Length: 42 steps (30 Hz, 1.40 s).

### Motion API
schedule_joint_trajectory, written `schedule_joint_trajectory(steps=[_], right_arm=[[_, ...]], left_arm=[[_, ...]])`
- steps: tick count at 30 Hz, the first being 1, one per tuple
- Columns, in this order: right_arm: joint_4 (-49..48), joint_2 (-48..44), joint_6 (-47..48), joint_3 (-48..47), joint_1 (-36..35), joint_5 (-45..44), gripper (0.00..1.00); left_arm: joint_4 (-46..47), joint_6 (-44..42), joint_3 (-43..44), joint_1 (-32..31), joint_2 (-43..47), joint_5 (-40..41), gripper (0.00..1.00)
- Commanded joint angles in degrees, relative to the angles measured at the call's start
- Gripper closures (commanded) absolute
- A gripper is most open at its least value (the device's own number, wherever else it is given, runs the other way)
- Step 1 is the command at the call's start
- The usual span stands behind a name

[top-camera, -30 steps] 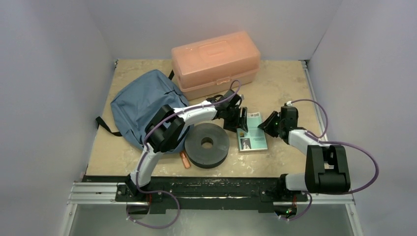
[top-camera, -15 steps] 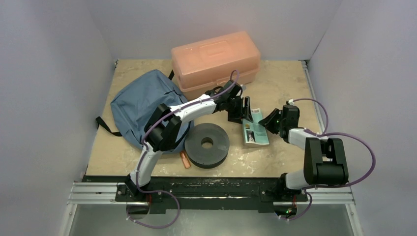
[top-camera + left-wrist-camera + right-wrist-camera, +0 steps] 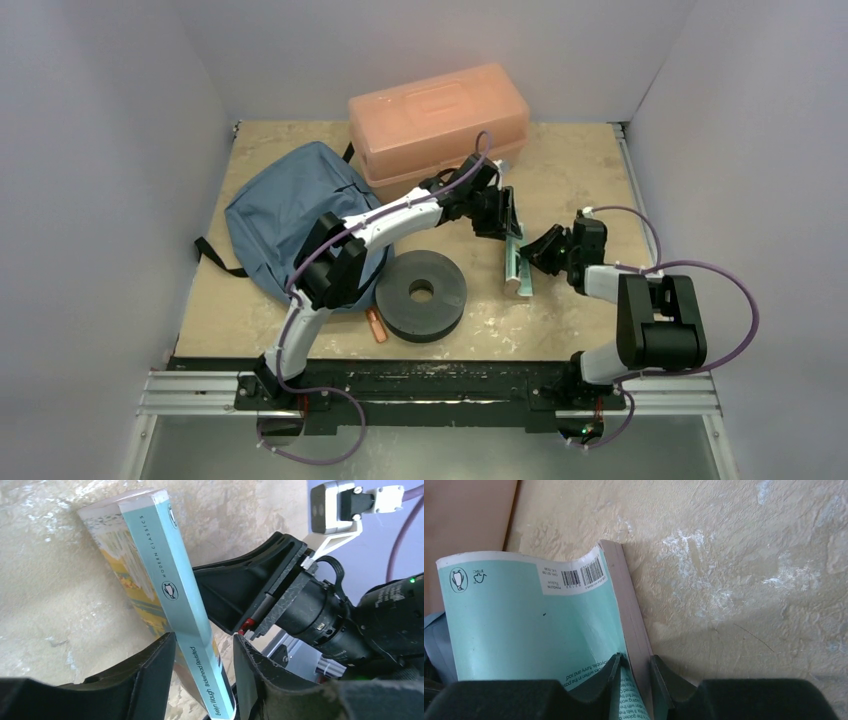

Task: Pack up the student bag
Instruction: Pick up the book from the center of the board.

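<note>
- a thin turquoise book (image 3: pixel 516 268) stands on its edge on the table (image 3: pixel 580 180), right of centre, between the two arms.
- the right pincer (image 3: pixel 545 250) is clenched on the book. its fingers (image 3: pixel 611 677) pinch the cover and pages about midway along the long open edge.
- the left pincer (image 3: pixel 509 221) straddles the spine from above, with a finger (image 3: pixel 150 675) on each side. one finger looks pressed to the cover and a thin gap shows at the other, so i cannot tell whether it grips yet.
- the step in hand looks like passing the book from the right pincer to the left.
- to do it well, the left fingers should close squarely across the spine. the right should let go only once that hold is firm, or the book may flop flat.
- the student bag (image 3: pixel 285 215) lies at the left of the table, well apart from the book, partly hidden by the left arm's elbow.
- its opening does not show from above, so what is inside cannot be told.
- a pink plastic box (image 3: pixel 440 120) sits at the back with its lid down. its contents are not visible.
</note>
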<state>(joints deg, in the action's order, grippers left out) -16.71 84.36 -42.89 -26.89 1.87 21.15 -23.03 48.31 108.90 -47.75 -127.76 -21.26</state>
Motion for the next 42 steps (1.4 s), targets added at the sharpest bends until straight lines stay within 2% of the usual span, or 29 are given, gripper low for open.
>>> schedule_joint_trajectory(steps=[1, 8, 14, 19, 26, 31, 35, 38, 41, 42], right_arm=[[8.8, 0.4, 0.2, 2.1, -2.6, 6.8, 0.8], [9.1, -0.2, 0.1, 2.1, -2.6, 6.1, 0.8], [9.8, -1.2, 1.2, 2.4, -2.7, 4.7, 0.8], [12.7, -4.8, 3.5, 1.5, -2.7, 1.0, 0.77], [21.6, -15.3, 6.4, -2.8, -2.7, -9.5, 0.51], [30.3, -25.2, 8.6, -9.9, -3.8, -16.5, 0.37], [35.3, -31.6, 9.8, -16.8, -5.7, -17.3, 0.22], [37.3, -34.3, 10.0, -21.1, -6.8, -14.4, 0.16], [37.5, -34.4, 10.2, -24.0, -7.5, -10.7, 0.02], [37.6, -33.4, 10.2, -25.0, -7.6, -7.9, 0.01]], left_arm=[[-3.7, -2.6, 1.9, -1.7, 0.4, 4.9, 0.54], [-1.6, -1.7, -3.5, -1.7, 1.0, 7.0, 0.45], [0.7, -2.1, -4.5, -1.7, 2.4, 7.5, 0.58], [2.4, -3.5, -7.1, -1.6, 7.2, 9.3, 0.74], [-0.1, -9.6, -3.7, -1.1, 11.0, 7.6, 1.0], [-6.5, -16.2, 3.9, -1.0, 13.9, 7.6, 1.0], [-12.6, -26.6, 7.4, -1.0, 20.5, 13.2, 1.0], [-14.5, -36.1, 4.1, -1.2, 28.4, 19.7, 1.0], [-14.1, -45.9, -2.7, -1.3, 37.9, 27.3, 1.0], [-13.3, -50.9, -6.7, -1.6, 42.8, 30.2, 1.0]])
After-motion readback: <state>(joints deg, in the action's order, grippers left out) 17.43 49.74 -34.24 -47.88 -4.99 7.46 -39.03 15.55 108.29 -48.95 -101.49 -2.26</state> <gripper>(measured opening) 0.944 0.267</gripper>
